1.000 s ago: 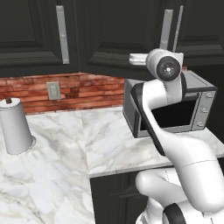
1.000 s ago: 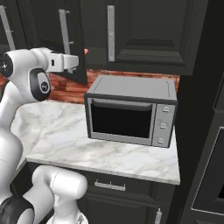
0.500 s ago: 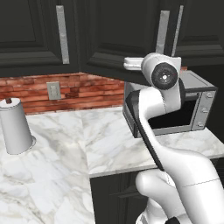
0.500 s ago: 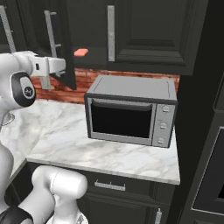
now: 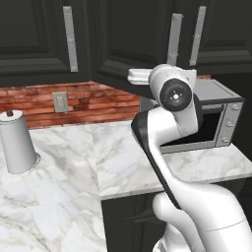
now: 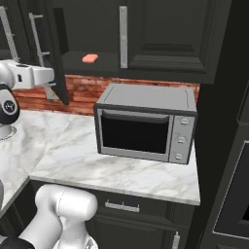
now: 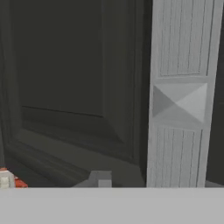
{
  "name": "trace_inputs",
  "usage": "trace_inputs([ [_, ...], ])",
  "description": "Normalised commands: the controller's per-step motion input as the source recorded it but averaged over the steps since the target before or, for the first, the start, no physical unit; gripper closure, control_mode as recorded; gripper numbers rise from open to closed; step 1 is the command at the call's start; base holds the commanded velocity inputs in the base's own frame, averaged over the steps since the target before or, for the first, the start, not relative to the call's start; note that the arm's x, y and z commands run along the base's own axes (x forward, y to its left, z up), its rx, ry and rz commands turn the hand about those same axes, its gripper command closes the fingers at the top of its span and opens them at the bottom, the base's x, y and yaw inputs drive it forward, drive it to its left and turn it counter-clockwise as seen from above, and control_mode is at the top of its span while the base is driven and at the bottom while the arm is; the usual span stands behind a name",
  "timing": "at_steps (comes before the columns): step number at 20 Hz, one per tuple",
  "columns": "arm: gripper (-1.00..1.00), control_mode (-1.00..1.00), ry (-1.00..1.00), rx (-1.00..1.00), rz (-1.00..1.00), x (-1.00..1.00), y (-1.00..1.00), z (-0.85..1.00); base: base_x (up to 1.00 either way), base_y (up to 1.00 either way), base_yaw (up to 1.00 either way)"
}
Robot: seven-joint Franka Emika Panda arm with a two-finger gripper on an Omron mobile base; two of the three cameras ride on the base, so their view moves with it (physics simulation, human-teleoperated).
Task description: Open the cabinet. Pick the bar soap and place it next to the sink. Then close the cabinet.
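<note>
My gripper [image 7: 101, 178] close to cabinet [image 6: 57, 53] handle [image 7: 181, 94] — door swung wide so bar soap [image 6: 90, 59] inside is reachable.

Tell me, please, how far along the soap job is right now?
The cabinet door already stands swung open, and the soap lies on the shelf inside, untouched. In hand: the gripper sits by the door's edge, close to the handle. Left: picking the soap, setting it beside the sink, and closing the door.
</note>
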Motion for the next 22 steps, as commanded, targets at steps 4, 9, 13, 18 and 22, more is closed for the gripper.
trace_inputs([
  [4, 1.00, -1.00, 0.00, 0.00, 0.06, -0.13, 0.83, 0.07, 0.00, 0.00, 0.00],
  [9, 1.00, -1.00, 0.00, 0.00, 0.08, -0.12, 0.69, 0.00, 0.00, 0.00, 0.00],
  [13, 1.00, -1.00, 0.03, 0.00, 0.03, -0.06, 0.28, 0.00, 0.00, 0.00, 0.00],
  [18, -1.00, -1.00, 0.00, 0.00, 0.00, 0.00, 0.00, 0.00, 0.00, 0.00, 0.00],
  [22, -1.00, -1.00, 0.00, 0.00, 0.03, -0.29, 0.00, 0.00, 0.00, 0.00, 0.00],
])
